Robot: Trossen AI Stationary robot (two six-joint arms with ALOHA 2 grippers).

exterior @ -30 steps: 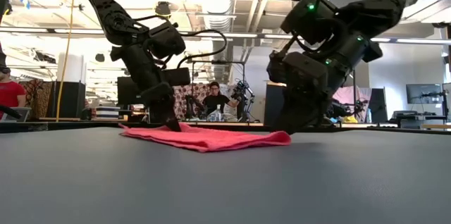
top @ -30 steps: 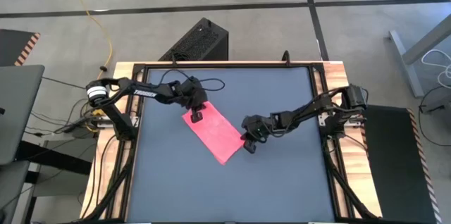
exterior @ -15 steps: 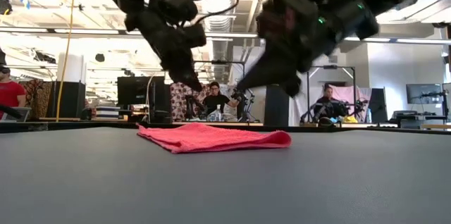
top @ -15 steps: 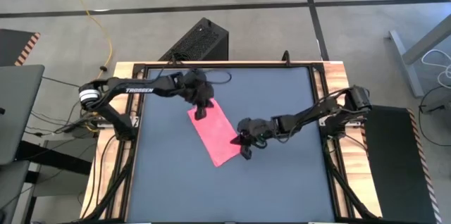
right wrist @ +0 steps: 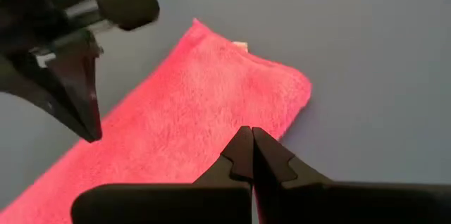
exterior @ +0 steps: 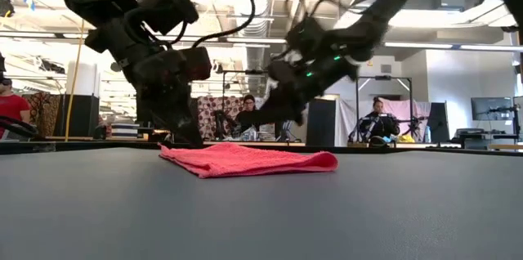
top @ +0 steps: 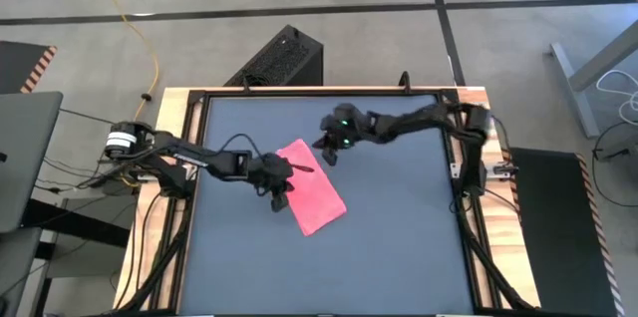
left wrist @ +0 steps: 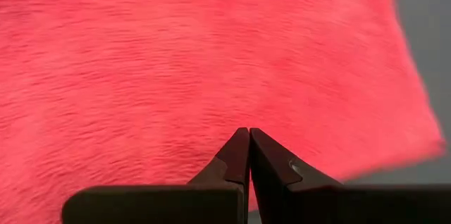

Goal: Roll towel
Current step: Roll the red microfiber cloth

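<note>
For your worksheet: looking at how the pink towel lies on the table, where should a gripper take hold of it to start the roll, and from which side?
Probably a short end of the towel. It lies flat as a folded strip, so come down from above at an end edge, such as the far one by the white tag, pinch it and roll along the length.

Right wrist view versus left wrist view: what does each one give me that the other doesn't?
Only the right wrist view shows the towel's far end with its small white tag, bare dark table around it, and the left gripper standing at the towel's long edge, fingers shut. Only the left wrist view gives a close look straight onto the cloth's ribbed surface, filling the frame, with one corner. Both show the pink-red towel lying flat and their own fingers shut, gripping nothing.
</note>
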